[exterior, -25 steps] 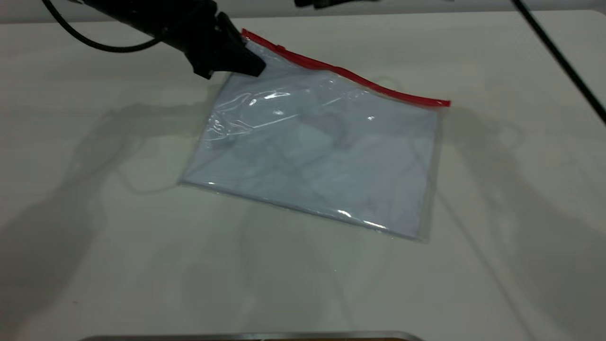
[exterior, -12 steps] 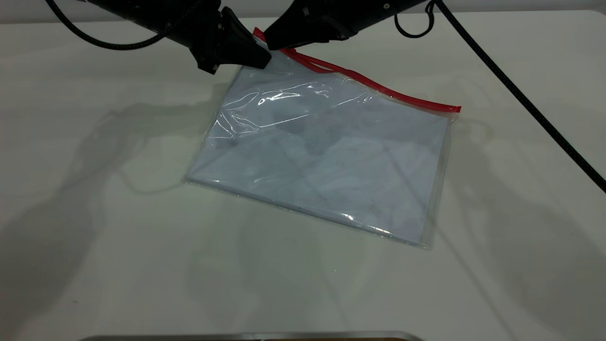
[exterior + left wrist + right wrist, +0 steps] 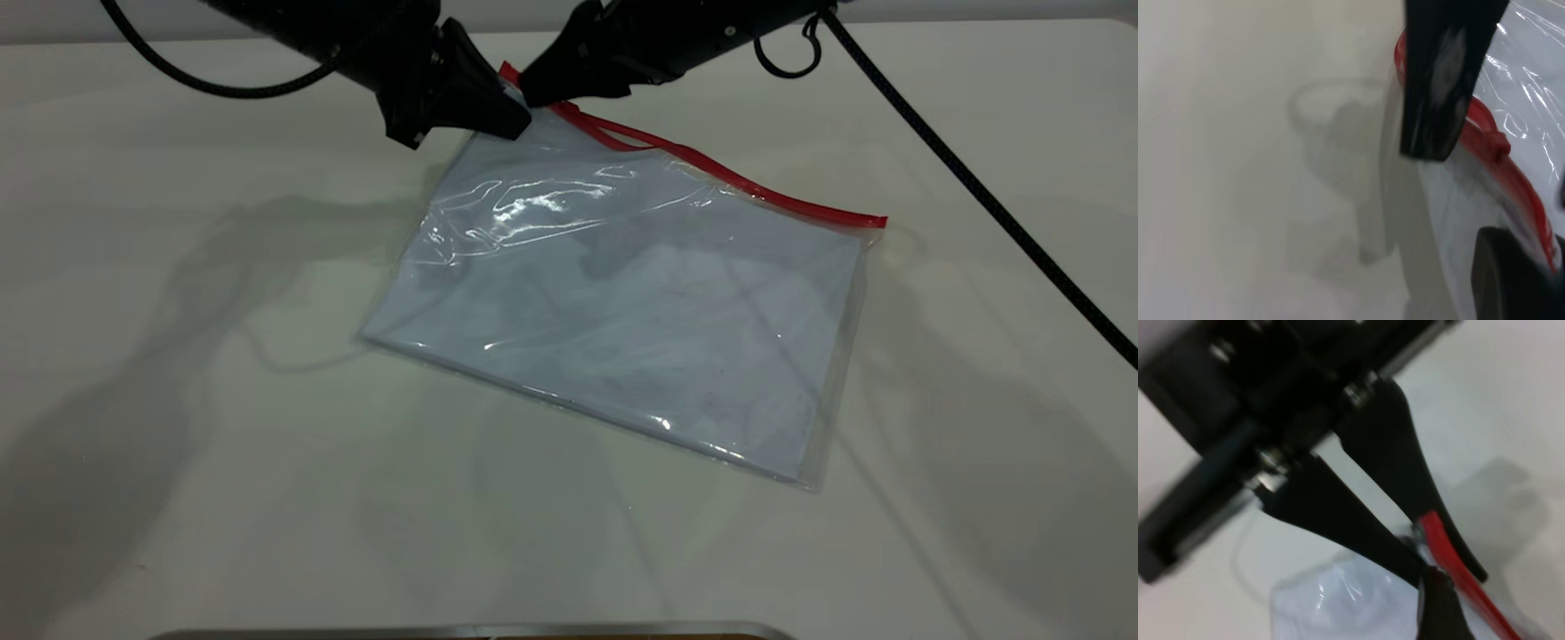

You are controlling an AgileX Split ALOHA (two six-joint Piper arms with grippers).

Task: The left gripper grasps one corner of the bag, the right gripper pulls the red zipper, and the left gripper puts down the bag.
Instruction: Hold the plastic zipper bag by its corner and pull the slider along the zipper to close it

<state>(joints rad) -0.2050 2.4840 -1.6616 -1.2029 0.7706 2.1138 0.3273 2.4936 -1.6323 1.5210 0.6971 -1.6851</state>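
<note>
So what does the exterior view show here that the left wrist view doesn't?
Only the exterior view shows the whole bag on the table and both arms. Only the left wrist view shows the small slider tab close up. Both show the red zipper and the left gripper at the lifted corner.

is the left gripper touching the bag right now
Touching. In the right wrist view the left gripper has its jaws closed on the red zipper at the bag corner; the exterior view shows that corner lifted.
</note>
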